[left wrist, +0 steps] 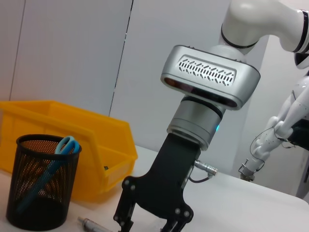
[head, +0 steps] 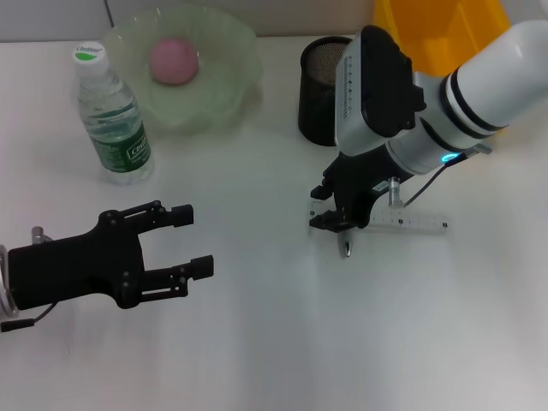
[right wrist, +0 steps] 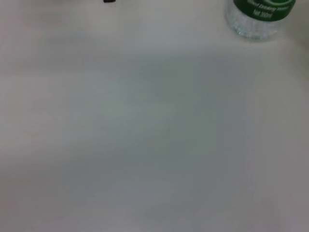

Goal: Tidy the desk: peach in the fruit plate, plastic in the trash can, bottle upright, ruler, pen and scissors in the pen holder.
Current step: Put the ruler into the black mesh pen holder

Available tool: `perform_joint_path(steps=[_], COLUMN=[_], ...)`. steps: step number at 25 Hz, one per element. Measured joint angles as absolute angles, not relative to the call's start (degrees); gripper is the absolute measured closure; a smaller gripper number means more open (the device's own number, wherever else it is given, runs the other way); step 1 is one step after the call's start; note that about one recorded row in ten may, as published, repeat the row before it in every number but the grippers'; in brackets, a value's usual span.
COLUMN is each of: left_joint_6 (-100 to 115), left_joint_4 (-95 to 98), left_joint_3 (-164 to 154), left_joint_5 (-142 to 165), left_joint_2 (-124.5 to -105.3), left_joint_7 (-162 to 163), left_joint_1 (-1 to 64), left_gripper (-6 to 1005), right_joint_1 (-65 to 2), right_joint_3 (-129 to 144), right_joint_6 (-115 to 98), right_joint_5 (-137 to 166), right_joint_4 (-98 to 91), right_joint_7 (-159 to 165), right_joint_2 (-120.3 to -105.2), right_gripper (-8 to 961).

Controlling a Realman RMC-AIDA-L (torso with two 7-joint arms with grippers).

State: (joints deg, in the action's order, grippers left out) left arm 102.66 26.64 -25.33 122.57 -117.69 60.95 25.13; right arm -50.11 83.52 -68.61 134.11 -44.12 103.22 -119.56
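The pink peach point(head: 174, 60) lies in the pale green fruit plate point(head: 227, 86) at the back left. Beside the plate the bottle point(head: 113, 120) stands upright; its base point(right wrist: 260, 19) shows in the right wrist view. The black mesh pen holder point(head: 324, 90) holds the blue-handled scissors point(left wrist: 65, 145). My right gripper point(head: 324, 208) hangs low over the left end of the clear ruler point(head: 415, 224), fingers closed on it. A pen point(head: 347, 248) lies on the desk point(head: 274, 342) under it, its silver end showing point(left wrist: 89, 224). My left gripper point(head: 193, 240) rests open at the front left. No plastic is in view.
The yellow trash can point(head: 441, 30) stands at the back right, behind the right arm and next to the pen holder point(left wrist: 41, 183). The right forearm point(head: 479, 81) crosses above it.
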Motion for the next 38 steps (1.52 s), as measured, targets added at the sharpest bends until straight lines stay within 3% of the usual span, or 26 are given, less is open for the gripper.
perform_joint_path(steps=[10,21,29,38], left_joint_6=[102.4,102.3,102.4,103.5], left_joint_4=[26.6,26.6,26.7,26.5], left_joint_3=[-25.4,-25.8,-27.0,-27.1], left_joint_5=[122.5,123.0,123.0,122.5], left_joint_2=[-117.60,-117.56,-117.61,-117.87], left_joint_7=[61.0,61.0,61.0,60.2], left_joint_1=[25.2,25.4,25.3,25.0], left_gripper=[195,194,194,194], right_joint_1=[-47.6,-41.3,-37.9,-40.0], right_joint_3=[77.7,63.8,59.2,58.3], right_joint_6=[-75.2,-75.5,-73.7,-70.9], right_joint_5=[132.6,109.6,84.8,66.7], right_joint_4=[-53.6,-57.5,-48.3,-32.7], right_joint_7=[105.9,99.8,85.9,66.9], right_joint_2=[-119.35,-119.17,-119.24,-119.38], right_gripper=[570,571,571,570])
